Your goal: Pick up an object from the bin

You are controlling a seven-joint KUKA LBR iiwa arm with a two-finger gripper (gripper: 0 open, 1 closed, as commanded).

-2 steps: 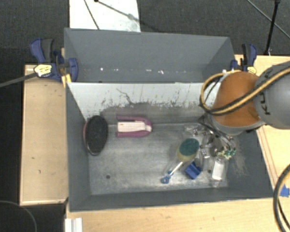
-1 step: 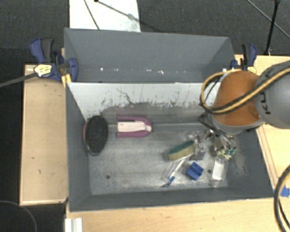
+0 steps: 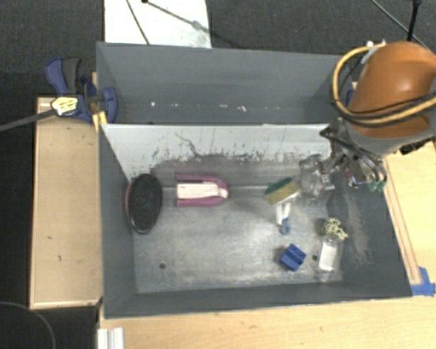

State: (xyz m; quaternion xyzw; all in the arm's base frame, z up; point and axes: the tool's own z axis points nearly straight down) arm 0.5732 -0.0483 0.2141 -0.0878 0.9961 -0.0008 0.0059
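Camera view from above, with the arm entering from the view's right. You find the claw low over the floor of the grey metal bin, close to its far wall and hanging beneath the arm's orange cover. From this angle you cannot tell whether the claw is spread or pressed together.

The thing nearest the claw is a green-and-yellow sponge. It lies flat on the bin floor just beside the claw, on the side toward the view's left and slightly nearer to you; whether the two touch you cannot make out.

Just below the sponge, a little nearer to you than the claw, lies a small white tube with a blue tip, its tip pointing toward the near wall.

Nearer to you than the claw and a little to the view's right of it, you see a small pale, knobbly piece and, just past that, a small white bottle. A blue block lies beside the bottle, toward the view's left.

Well apart from the claw, toward the view's left, rests a purple-and-white holder lying on its side. Farthest from the claw, against the bin's left wall, sits a black oval brush
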